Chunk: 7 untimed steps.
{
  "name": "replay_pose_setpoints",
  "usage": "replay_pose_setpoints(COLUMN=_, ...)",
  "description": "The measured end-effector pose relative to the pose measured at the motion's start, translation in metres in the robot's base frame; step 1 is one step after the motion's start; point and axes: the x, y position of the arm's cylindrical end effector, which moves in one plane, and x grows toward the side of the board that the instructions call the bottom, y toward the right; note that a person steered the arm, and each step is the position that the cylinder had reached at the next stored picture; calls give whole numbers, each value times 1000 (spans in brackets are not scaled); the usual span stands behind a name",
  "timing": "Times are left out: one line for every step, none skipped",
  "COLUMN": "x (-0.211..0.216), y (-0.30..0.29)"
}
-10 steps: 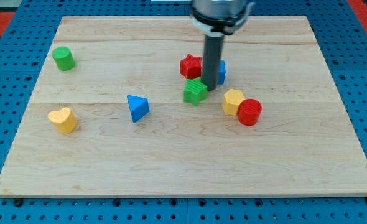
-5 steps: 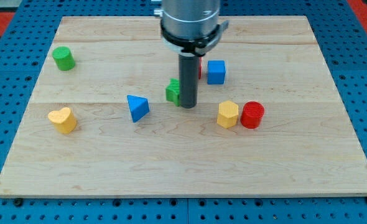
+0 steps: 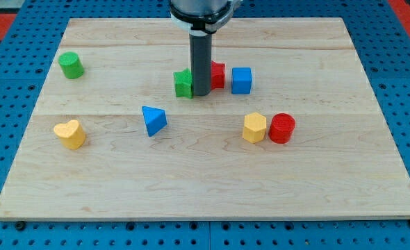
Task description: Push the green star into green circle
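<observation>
The green star [image 3: 183, 83] lies near the middle of the board, partly hidden on its right side by my rod. My tip [image 3: 201, 93] touches the star's right side. The green circle [image 3: 71, 65], a short cylinder, stands far off at the view's upper left. A red star [image 3: 218, 75] sits just right of the rod, partly hidden behind it.
A blue cube [image 3: 241, 80] sits right of the red star. A blue triangle [image 3: 153, 120] lies below and left of the green star. A yellow heart [image 3: 70, 134] is at the view's left. A yellow hexagon [image 3: 255, 128] and a red cylinder [image 3: 282, 128] stand together at lower right.
My tip has moved left and toward the view's top, pushing the green star up and left. The yellow hexagon shifted slightly left earlier and now rests apart from the red cylinder.
</observation>
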Motion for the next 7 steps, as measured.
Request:
replay_pose_setpoints(x=-3, y=-54)
replay_pose_setpoints(x=-10, y=-93)
replay_pose_setpoints(x=-52, y=-60)
replay_pose_setpoints(x=-92, y=-37)
replay_pose_setpoints(x=-104, y=-50)
replay_pose_setpoints(x=-67, y=-109)
replay_pose_setpoints(x=-35, y=-129)
